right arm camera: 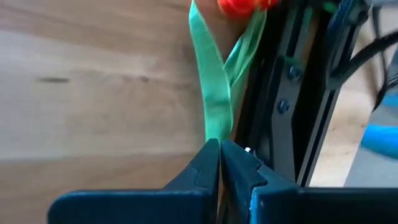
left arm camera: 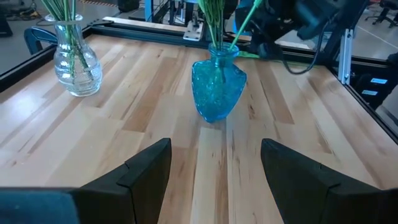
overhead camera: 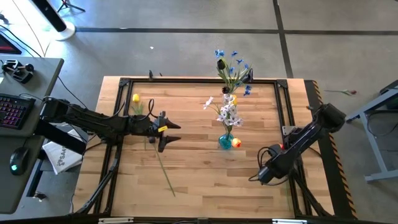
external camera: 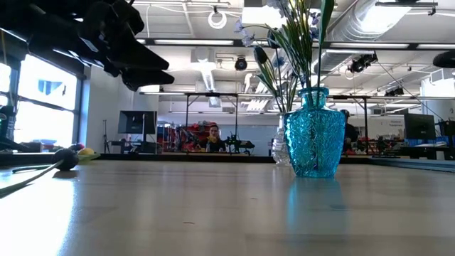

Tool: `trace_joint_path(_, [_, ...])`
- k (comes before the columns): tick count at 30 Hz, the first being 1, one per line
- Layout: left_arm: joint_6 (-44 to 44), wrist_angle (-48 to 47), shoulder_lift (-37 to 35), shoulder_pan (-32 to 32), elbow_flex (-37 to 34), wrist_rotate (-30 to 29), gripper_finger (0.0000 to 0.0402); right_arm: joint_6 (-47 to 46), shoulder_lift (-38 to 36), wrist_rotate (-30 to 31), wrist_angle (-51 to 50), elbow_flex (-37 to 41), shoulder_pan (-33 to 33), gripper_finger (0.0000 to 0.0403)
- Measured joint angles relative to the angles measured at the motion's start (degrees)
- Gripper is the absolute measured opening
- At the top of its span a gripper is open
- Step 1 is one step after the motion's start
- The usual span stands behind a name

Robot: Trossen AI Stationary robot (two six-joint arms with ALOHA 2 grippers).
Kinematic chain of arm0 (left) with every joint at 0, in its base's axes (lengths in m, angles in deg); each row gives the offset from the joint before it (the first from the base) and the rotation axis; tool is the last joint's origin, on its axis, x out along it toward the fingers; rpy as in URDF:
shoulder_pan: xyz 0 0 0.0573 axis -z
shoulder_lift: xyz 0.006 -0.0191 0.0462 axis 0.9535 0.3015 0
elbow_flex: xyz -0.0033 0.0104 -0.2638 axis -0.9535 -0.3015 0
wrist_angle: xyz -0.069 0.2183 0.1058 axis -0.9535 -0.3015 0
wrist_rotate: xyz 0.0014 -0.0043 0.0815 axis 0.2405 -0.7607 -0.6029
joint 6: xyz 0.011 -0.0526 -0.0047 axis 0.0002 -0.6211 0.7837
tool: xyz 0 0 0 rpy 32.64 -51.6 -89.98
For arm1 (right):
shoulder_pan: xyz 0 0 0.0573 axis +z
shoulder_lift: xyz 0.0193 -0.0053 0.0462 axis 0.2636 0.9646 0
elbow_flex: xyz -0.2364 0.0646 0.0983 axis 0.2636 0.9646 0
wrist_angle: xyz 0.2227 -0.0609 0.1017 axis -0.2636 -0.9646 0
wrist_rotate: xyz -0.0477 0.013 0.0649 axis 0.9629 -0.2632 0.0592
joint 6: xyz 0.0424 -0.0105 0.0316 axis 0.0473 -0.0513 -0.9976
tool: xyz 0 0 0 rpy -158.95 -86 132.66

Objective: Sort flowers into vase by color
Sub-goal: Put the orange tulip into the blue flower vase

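Observation:
A blue glass vase (overhead camera: 224,142) (left arm camera: 217,87) stands mid-table and holds lilac-white flowers (overhead camera: 228,112) and an orange-red one (overhead camera: 236,142). Behind it a clear vase (left arm camera: 74,62) holds blue flowers (overhead camera: 235,62). A dark-headed flower (external camera: 66,158) lies flat, its stem (overhead camera: 165,171) running toward the near edge. A yellow flower (overhead camera: 135,98) lies further back. My left gripper (overhead camera: 175,132) (left arm camera: 214,168) hovers open above the table, beside the dark flower's head end. My right gripper (overhead camera: 262,177) (right arm camera: 219,149) is shut by the right rail, over another orange-red flower (right arm camera: 245,5). My right gripper's shut fingertips (right arm camera: 208,155) stand at the end of a green leaf (right arm camera: 216,118) of the orange-red flower lying by the rail. Whether they pinch the leaf or only hide it, I cannot tell.
A black metal frame (overhead camera: 186,81) runs around the wooden table top, with its right rail (right arm camera: 280,106) close to my right gripper. A desk with a keyboard and mouse (overhead camera: 18,158) stands left of the table. A person (external camera: 212,135) sits far off in the room.

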Motion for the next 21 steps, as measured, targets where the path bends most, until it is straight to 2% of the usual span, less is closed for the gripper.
trace_joint_path(4, [0.0,-0.07,0.0,0.0,0.0,-0.01,0.0236,3.28,3.27,0.62,-0.13,0.01,-0.44,0.0035])
trace_joint_path(13, [-0.02,-0.29,0.02,0.0,0.0,-0.01,0.0236,5.33,4.98,-0.12,2.69,2.43,-2.47,0.0134])
trace_joint_path(17, [-0.03,-0.61,0.02,0.0,-0.01,-0.02,0.0236,5.99,4.68,-0.96,5.33,4.55,-3.64,0.0144])
trace_joint_path(21, [-0.04,-0.57,0.02,0.0,0.0,-0.03,0.0236,7.75,4.18,0.14,5.1,3.26,-4.48,0.0136])
